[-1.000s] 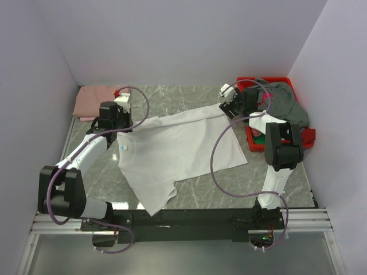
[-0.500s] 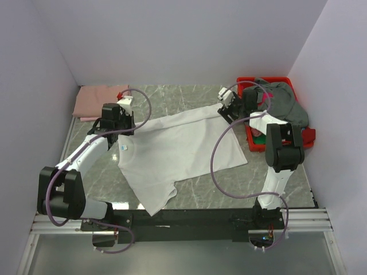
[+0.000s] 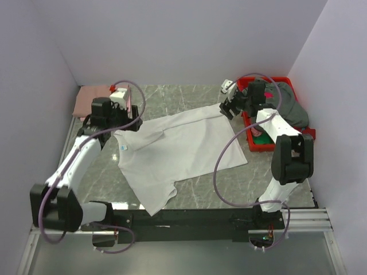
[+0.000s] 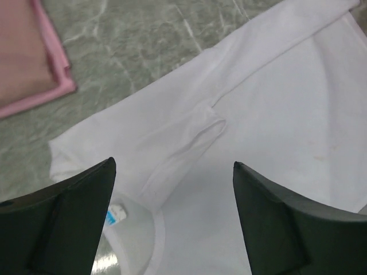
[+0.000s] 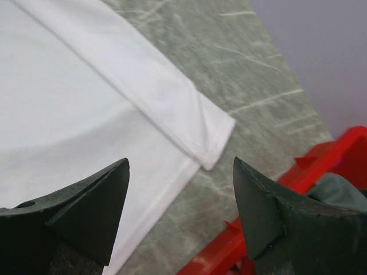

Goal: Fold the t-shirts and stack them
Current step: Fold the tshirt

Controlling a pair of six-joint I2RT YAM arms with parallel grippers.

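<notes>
A white t-shirt (image 3: 178, 152) lies spread on the marble table, its far edge folded over as a long strip (image 4: 189, 123). The blue neck label (image 4: 114, 216) shows at the collar. My left gripper (image 3: 127, 118) hangs open above the shirt's left shoulder, nothing between its fingers (image 4: 174, 163). My right gripper (image 3: 228, 107) is open too, above the folded strip's right corner (image 5: 212, 132), with empty jaws (image 5: 180, 161). A folded salmon-pink t-shirt (image 3: 94, 100) lies at the far left. A grey t-shirt (image 3: 289, 106) is heaped in the bin.
The red plastic bin (image 3: 257, 146) stands at the far right, close beside my right gripper; its rim (image 5: 321, 166) shows in the right wrist view. Walls close off the left, back and right. The pink shirt's edge (image 4: 51, 63) lies just beyond the white shirt's shoulder.
My left gripper has opened, let go of the white shirt's folded far edge and risen off it. The right gripper, still open, has risen.
</notes>
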